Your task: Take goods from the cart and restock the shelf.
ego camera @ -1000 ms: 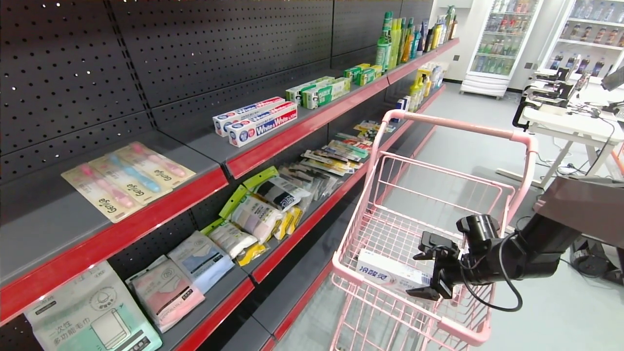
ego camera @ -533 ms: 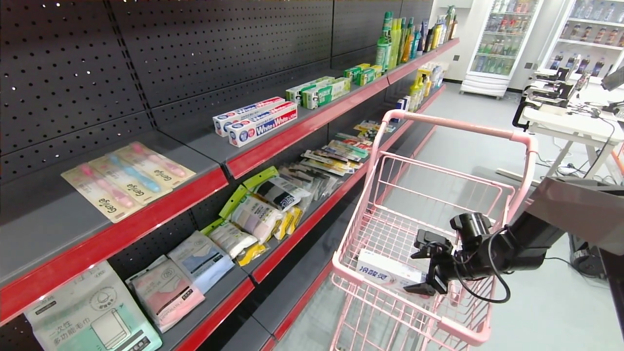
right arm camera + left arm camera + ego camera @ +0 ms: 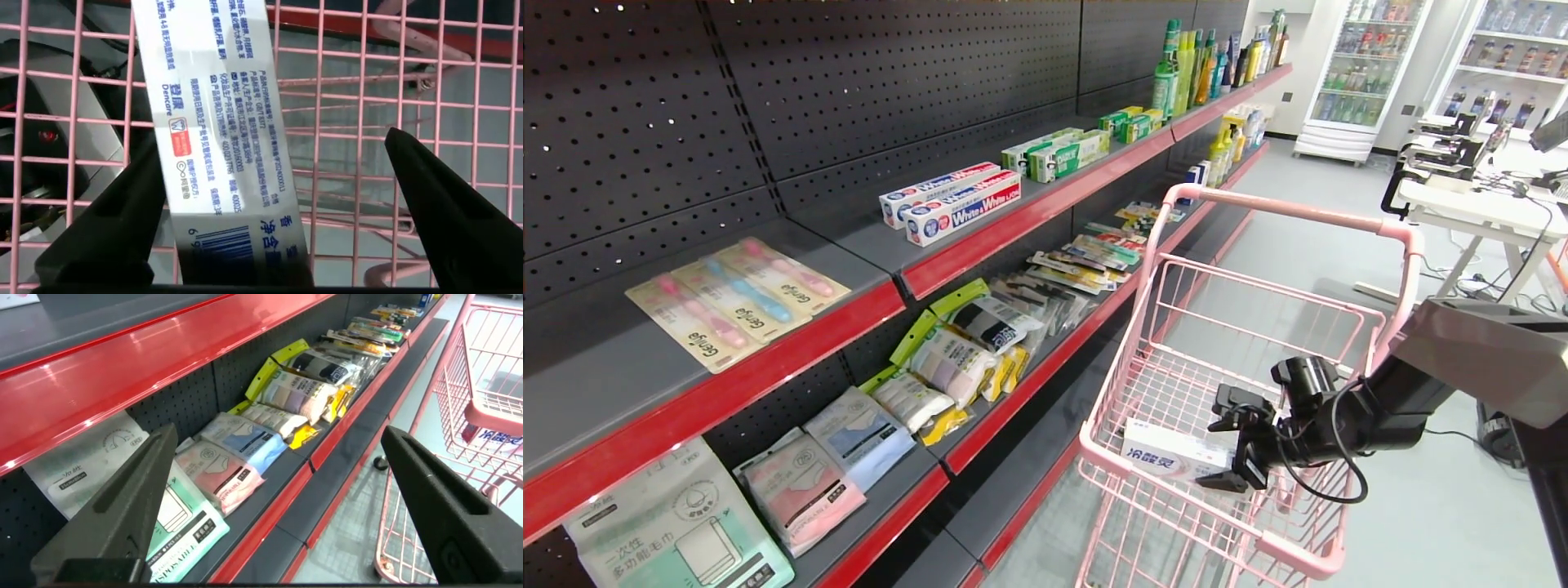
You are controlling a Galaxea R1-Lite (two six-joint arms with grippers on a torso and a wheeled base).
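Since the earlier frame the right gripper (image 3: pixel 1222 454) has edged a little left and up in the lower right of the head view, closing in on the white box (image 3: pixel 1168 457) that lies flat in the upper basket of the pink cart (image 3: pixel 1282 211). Its jaws stand wide apart with the box between them, close against one finger, so nothing is clamped yet. I judge the task to be at its very start: the box is not lifted and the carry to the shelf (image 3: pixel 1045 208) is all to come. The left gripper (image 3: pixel 278 433) is also spread and holds nothing, facing the packets on a low tier. Farther off, toothpaste boxes (image 3: pixel 952 200) lie on the upper tier at upper middle, a likely spot for this one, though that is a guess. Whether a finger touches the box cannot be told. The arm covers the box's right end in the head view, the wrist view cuts off both its ends, and the cart's lower part runs out of the frame.
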